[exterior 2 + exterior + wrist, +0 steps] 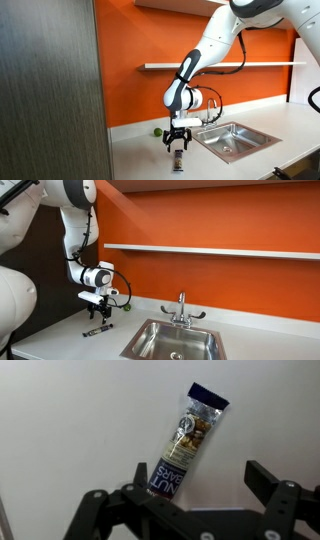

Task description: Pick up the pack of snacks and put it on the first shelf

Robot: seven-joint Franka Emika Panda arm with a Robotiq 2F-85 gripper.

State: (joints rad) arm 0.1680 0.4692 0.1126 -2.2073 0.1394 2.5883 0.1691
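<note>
Hand hung open just above the white desk, fingers spread and gripping nothing. Pack of snacks lay flat on the desk directly beneath it; the wrist view showed it lying between the two fingers, apart from both. Shelf ran along the orange wall above the sink. Green ball sat by the wall.
</note>
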